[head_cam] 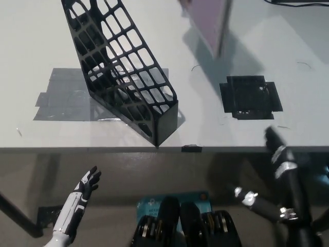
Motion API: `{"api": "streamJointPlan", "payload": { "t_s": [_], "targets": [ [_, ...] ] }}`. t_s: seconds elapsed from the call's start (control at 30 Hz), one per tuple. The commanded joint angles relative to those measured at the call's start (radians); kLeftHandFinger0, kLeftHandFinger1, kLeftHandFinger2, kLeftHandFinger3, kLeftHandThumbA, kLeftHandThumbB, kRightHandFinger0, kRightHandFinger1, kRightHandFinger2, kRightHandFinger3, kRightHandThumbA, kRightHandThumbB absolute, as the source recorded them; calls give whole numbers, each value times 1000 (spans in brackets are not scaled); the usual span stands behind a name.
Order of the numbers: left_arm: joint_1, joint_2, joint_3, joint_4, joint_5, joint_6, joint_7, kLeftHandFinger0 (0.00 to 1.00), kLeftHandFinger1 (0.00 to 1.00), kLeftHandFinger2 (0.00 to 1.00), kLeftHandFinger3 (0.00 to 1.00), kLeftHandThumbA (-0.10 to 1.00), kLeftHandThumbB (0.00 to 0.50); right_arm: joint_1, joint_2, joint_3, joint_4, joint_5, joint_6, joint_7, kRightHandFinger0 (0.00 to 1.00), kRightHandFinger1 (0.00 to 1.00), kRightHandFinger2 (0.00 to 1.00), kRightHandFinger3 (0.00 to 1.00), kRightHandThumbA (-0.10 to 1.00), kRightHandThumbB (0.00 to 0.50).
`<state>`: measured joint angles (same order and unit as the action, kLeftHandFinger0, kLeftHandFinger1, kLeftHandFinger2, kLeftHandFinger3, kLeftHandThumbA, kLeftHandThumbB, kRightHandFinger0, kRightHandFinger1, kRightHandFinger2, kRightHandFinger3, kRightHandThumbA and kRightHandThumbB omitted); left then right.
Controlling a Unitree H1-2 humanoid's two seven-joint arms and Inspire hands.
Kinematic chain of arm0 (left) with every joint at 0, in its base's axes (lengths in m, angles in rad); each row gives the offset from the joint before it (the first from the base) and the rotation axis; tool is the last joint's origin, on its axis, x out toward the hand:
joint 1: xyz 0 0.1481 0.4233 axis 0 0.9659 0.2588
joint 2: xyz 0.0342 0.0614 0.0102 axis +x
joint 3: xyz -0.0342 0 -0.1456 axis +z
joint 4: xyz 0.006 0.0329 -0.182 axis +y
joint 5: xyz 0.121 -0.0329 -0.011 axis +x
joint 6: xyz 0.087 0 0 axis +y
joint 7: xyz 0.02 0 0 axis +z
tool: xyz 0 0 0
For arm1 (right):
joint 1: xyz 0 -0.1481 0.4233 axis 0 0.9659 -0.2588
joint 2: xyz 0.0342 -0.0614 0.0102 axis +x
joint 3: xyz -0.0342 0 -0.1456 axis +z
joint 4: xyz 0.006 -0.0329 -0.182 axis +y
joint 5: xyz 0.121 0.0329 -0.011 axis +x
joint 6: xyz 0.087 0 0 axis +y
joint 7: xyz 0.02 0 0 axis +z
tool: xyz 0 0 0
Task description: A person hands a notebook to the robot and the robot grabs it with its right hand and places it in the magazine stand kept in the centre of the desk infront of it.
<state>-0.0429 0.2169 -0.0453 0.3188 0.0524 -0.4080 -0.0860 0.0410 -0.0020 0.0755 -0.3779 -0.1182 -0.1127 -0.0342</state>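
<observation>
Desk [267, 46] is looking pale grey-white w/ a matte top, front edge running straight across just below the magazine stand [123, 77]. Past that edge it's all dim floor, can't make out much of the room tbh.

The stand is a black mesh/grid thing sitting roughly mid-desk. Its long axis is running diagonally, tall end toward the far left, low end pointing at the near desk edge, nearly touching it. It's sitting partly over a grey tape patch [64, 98] that's spreading out to the stand's left. Well to the right of the stand there's a black tape square [250, 96] stuck on the desk.

Notebook [208, 23] is showing up beyond and right of the stand, at the top of the pic: pinkish-purple cover, hanging above the desk and throwing a shadow, tilted w/ its lower corner pointing down toward the desk. Top is cut off so can't tell what's holding it.

Right hand [277, 152] is hovering right of the stand by the desk edge, black and blurry, holding nothing, but can't tell how its fingers are set. Left hand [85, 190] is resting low, below the desk edge and left of the stand, fingers spread, empty.
</observation>
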Motion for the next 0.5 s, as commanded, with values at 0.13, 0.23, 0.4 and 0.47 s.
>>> {"api": "streamJointPlan", "payload": {
  "t_s": [0.13, 0.23, 0.4, 0.47],
  "targets": [
    [-5, 23, 1, -15, -7, -62, -19, 1000, 1000, 1000, 1000, 1000, 500, -179, -14, -105, -184, 55, 66, -29, 1000, 1000, 1000, 1000, 1000, 219],
    [-6, 20, 2, -11, -1, -62, -13, 1000, 1000, 1000, 1000, 1000, 500, -228, 2, -128, -207, 42, 133, -39, 1000, 1000, 1000, 1000, 1000, 245],
    [-15, 26, 1, -9, 12, -62, -7, 1000, 1000, 1000, 1000, 1000, 500, -307, 1, -137, -180, 39, 152, -32, 1000, 1000, 1000, 1000, 1000, 241],
    [-14, 27, 0, -10, 5, -62, -13, 1000, 1000, 1000, 1000, 1000, 500, -333, 9, -143, -155, 44, 154, -40, 1000, 1000, 1000, 1000, 1000, 244]
  ]
}}
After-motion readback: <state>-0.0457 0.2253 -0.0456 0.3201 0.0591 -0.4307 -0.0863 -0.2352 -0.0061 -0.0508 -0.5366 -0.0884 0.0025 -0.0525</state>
